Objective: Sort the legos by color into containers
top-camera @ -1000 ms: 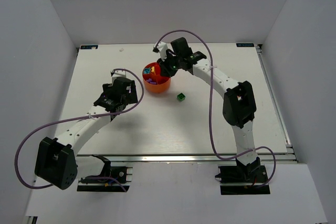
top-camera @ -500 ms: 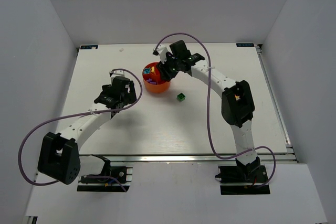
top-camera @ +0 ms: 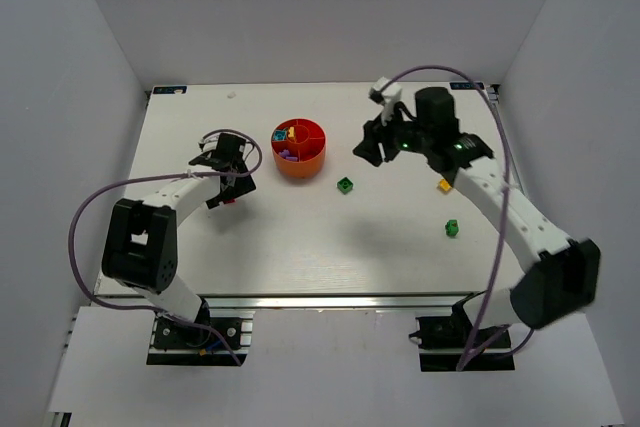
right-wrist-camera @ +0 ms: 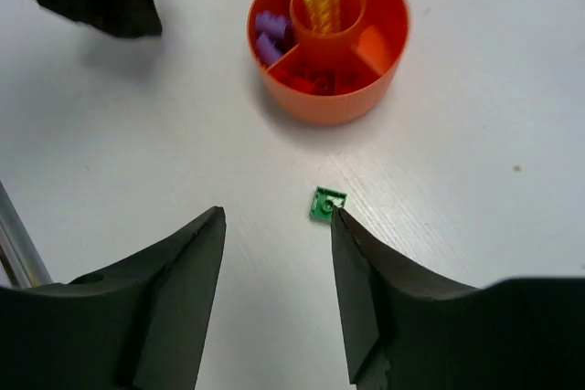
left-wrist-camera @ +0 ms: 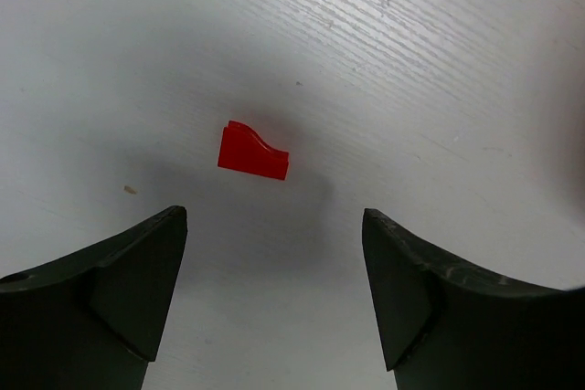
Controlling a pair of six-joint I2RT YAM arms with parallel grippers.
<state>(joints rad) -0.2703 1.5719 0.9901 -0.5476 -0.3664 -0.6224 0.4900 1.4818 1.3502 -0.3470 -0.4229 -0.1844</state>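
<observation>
A small red lego (left-wrist-camera: pixel 253 152) lies on the white table just ahead of my left gripper (left-wrist-camera: pixel 274 216), which is open with nothing between its fingers. From above, my left gripper (top-camera: pixel 228 190) is left of the red-orange bowl (top-camera: pixel 300 169). My right gripper (right-wrist-camera: pixel 277 216) is open and empty above the table, its fingertips high above a green lego (right-wrist-camera: pixel 326 205). The bowl (right-wrist-camera: pixel 329 107) holds the containers: yellow bricks in the centre cup, purple, red and cyan in the wedges. From above, my right gripper (top-camera: pixel 364 151) is right of the bowl, with that green lego (top-camera: pixel 345 185) below it.
Another green brick (top-camera: pixel 452 228) and a yellow one (top-camera: pixel 443 185) lie on the right side of the table under my right arm. White walls enclose the table on three sides.
My right gripper has pulled away from the bowl to the right and opened wider. My left arm has swung so that its gripper hangs over the red lego.
</observation>
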